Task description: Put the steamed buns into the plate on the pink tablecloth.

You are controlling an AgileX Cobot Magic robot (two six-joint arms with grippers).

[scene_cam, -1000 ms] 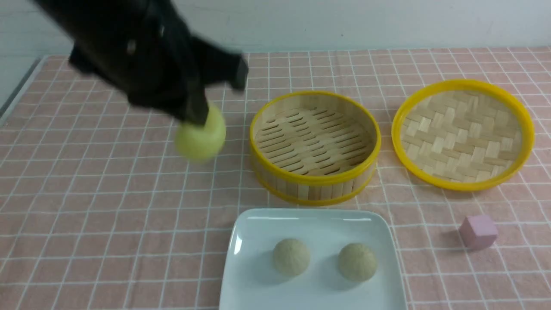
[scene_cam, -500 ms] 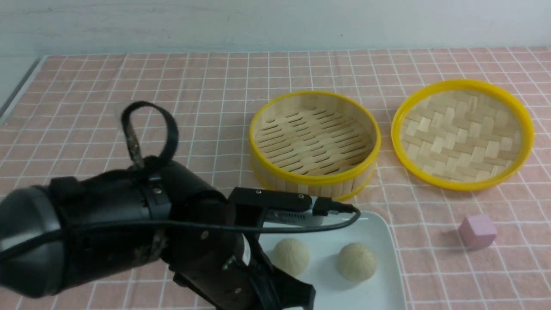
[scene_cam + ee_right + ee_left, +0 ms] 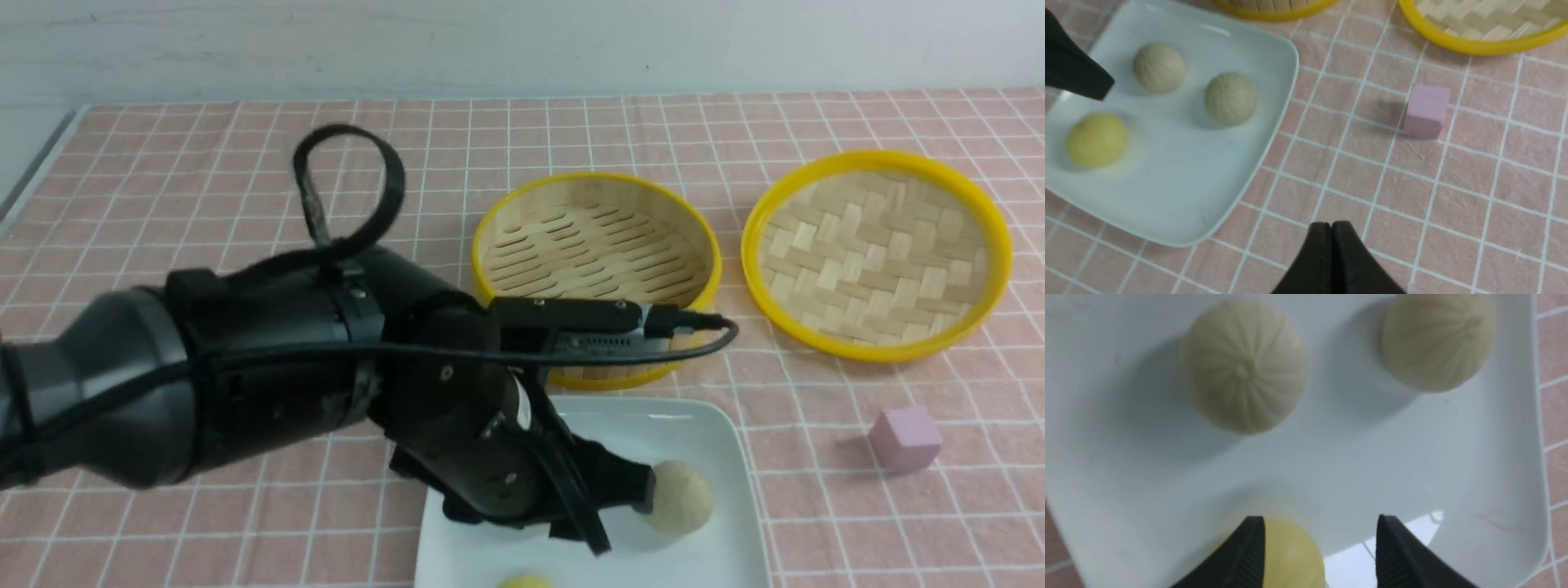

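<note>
Three steamed buns (image 3: 1231, 98) in plate (image 3: 1180, 196); left tool (image 3: 1321, 517) spread, right tool (image 3: 1331, 223) closed.

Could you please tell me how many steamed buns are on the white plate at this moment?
3, all on the plate: a beige bun, a second beige bun beside it, and a yellow bun nearer the robot, below the open left gripper.

Left arm (image 3: 326, 367) over plate (image 3: 718, 433); beige bun (image 3: 682, 506) showing beside arm tip; yellow bun (image 3: 522, 581) at plate's near edge.
</note>
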